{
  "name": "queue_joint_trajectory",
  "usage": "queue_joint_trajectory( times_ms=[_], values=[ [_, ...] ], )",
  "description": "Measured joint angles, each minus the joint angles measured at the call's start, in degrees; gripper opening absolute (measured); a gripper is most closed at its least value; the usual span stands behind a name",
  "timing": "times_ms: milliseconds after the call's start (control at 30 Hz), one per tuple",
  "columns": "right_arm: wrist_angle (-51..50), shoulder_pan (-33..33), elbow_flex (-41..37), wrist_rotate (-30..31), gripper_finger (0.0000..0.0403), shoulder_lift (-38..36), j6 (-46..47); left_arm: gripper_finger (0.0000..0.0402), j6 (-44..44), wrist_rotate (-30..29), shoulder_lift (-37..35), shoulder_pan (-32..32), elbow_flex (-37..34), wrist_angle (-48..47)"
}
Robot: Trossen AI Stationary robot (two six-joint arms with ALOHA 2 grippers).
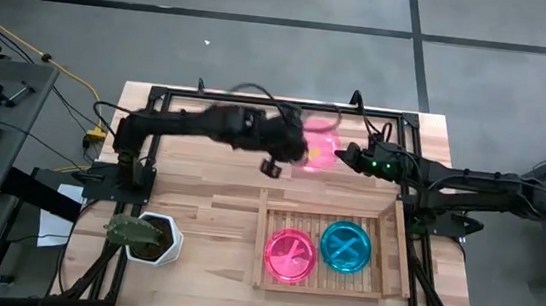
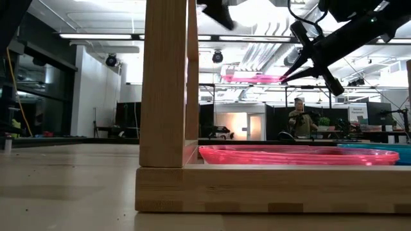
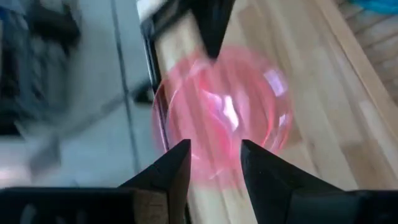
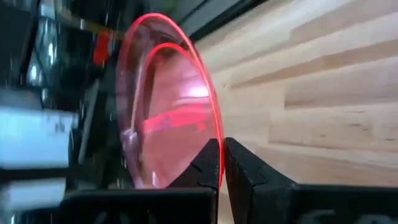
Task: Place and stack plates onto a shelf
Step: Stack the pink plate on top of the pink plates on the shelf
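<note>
A pink plate (image 1: pixel 321 150) (image 2: pixel 250 78) (image 3: pixel 217 112) (image 4: pixel 168 112) is held in the air over the table's far middle by my right gripper (image 1: pixel 339 156) (image 2: pixel 286 76) (image 4: pixel 222 155), which is shut on it. My left gripper (image 1: pixel 277 159) (image 2: pixel 221 16) (image 3: pixel 216 162) is open, just left of the plate and above it, touching nothing. The shelf (image 1: pixel 381 234) lies near the table's near right side. On its slats rest another pink plate (image 1: pixel 290 253) (image 2: pixel 289 154) and a teal plate (image 1: pixel 346 247). The other plates are out of view. My right gripper pinches the pink plate's rim (image 4: pixel 214 134) between its two fingers, on the edge nearest the table's right side. The fingers (image 2: pixel 292 72) come in slanting down from the right. The plate is lifted clear of the table and sits roughly level.
A white hexagonal pot with a plant (image 1: pixel 149 237) stands at the near left. Black frame rails (image 1: pixel 258 101) run along the table's far edge and sides. In the low view, the shelf's wooden corner post (image 2: pixel 164 83) stands close in front. A person (image 2: pixel 298 119) is far behind.
</note>
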Motion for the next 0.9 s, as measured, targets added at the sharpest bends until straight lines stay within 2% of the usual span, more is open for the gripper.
queue_joint_trajectory(
  times_ms=[100,267,333,433,600,900],
  values=[
    [-2.0,-1.1,1.0,-9.2,0.0,1.1,-3.2,0.0131,-9.3,3.1,-2.7,3.0,1.6,-6.4],
    [-8.5,-0.6,5.7,-19.7,0.0,6.5,-11.4,0.0119,-23.9,20.6,-10.2,12.3,1.6,-8.3],
    [-8.7,0.2,8.2,-23.9,0.0,9.9,-16.5,0.0111,-26.2,23.8,-13.1,15.4,1.6,-7.6],
    [-11.9,2.3,11.5,-30.1,0.0,15.1,-25.2,0.0101,-27.1,25.2,-17.2,18.7,1.6,-4.6],
    [-14.8,6.8,13.9,-35.6,0.0,24.0,-35.8,0.009,-28.5,25.6,-22.4,20.8,1.6,0.0],
    [-12.6,12.3,19.1,-35.7,0.0,35.6,-47.1,0.0088,-32.8,26.4,-25.5,19.8,1.6,1.8]
  ],
)
